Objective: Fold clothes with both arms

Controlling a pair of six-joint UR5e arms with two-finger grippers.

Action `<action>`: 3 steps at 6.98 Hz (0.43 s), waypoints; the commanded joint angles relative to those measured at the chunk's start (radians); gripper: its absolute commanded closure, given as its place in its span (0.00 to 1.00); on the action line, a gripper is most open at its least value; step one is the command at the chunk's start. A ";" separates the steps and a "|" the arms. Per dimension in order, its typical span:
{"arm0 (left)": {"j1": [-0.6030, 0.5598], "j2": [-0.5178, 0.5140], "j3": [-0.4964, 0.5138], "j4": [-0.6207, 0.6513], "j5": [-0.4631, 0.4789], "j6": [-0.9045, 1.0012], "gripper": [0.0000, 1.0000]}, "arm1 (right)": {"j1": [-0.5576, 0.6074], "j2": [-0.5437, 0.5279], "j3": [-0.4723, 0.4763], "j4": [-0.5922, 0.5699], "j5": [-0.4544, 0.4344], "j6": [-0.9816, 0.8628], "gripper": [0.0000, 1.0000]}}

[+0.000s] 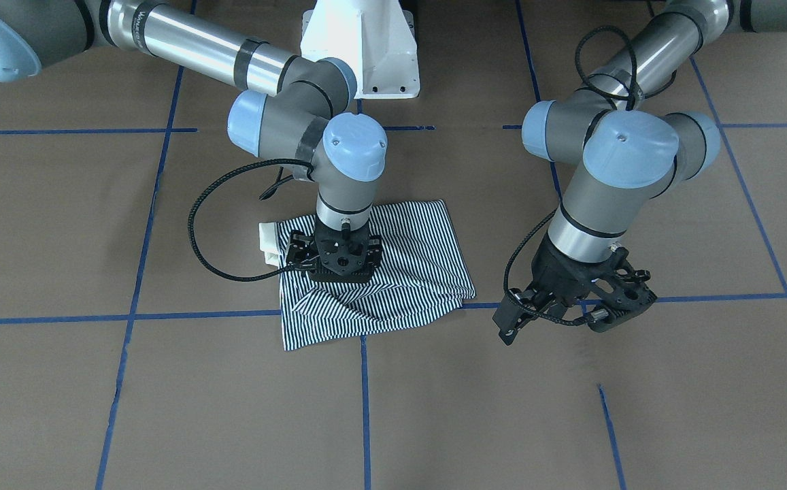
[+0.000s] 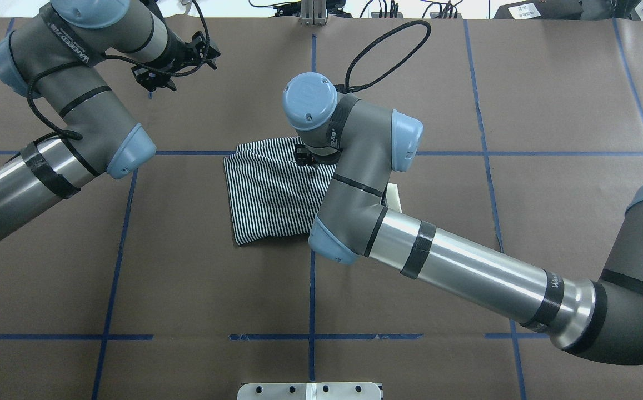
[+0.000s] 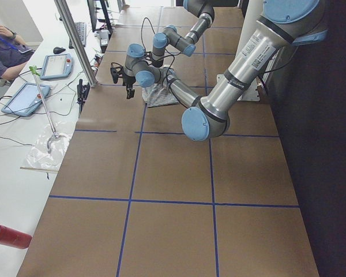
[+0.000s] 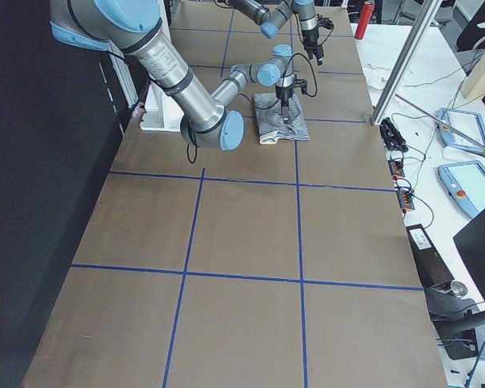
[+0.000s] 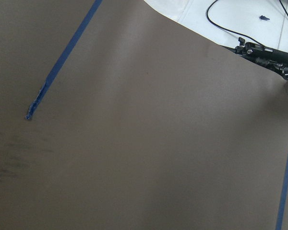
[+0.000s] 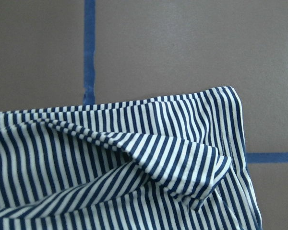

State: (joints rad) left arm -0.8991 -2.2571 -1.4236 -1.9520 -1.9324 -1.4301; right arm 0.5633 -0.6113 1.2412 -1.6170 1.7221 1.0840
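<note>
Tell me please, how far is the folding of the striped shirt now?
Done: the shirt lies folded into a compact rectangle, its cream collar peeking out at one side. In hand: the right gripper is low over it; the left gripper hangs beside it, over bare table. Left: probably smoothing the loose ridge along one edge.

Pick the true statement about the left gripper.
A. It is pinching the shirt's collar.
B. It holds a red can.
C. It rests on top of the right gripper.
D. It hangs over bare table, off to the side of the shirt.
D: the front view shows the left gripper above bare brown table, clear of the striped shirt, and its wrist camera sees mostly table.
</note>
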 commanded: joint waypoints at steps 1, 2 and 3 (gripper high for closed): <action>-0.001 0.008 -0.015 0.001 0.000 0.002 0.00 | -0.003 0.004 -0.046 -0.006 -0.045 -0.108 0.00; 0.000 0.020 -0.044 0.002 -0.002 0.000 0.00 | 0.009 0.002 -0.075 -0.004 -0.061 -0.155 0.00; -0.001 0.022 -0.057 0.005 -0.005 -0.001 0.00 | 0.029 0.002 -0.088 -0.003 -0.061 -0.179 0.00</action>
State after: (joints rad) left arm -0.8998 -2.2410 -1.4599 -1.9497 -1.9346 -1.4296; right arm 0.5726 -0.6086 1.1776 -1.6216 1.6710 0.9476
